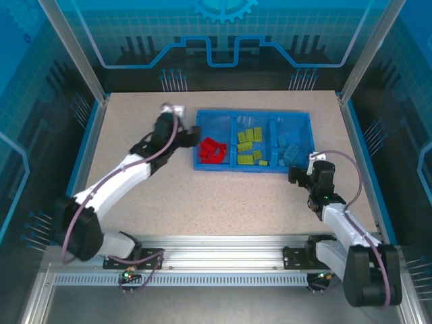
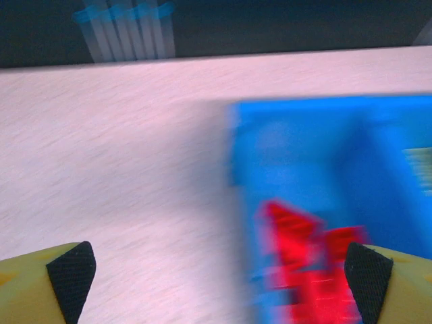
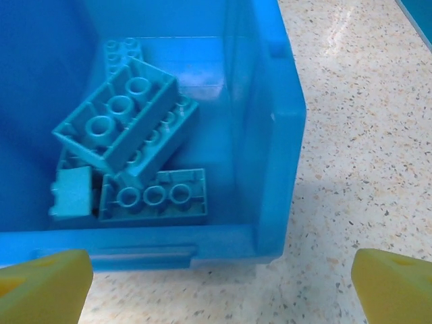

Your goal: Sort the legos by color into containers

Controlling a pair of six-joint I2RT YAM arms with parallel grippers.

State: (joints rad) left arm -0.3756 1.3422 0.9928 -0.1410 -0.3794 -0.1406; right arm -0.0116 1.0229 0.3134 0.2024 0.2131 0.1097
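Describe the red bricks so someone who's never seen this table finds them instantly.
A long blue tray lies toward the far side of the table, split into three compartments. The red bricks are piled in its left compartment. The others hold yellow-green bricks and blue bricks; only this pile is red.

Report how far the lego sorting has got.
Looks nearly or fully done. Done: red legos lie in the left compartment of the tray, yellow-green legos in the middle, blue legos in the right. In hand: nothing; the left pincer and right pincer are both open and empty. Left: I see no loose brick on the table, so probably only pulling the arms back.
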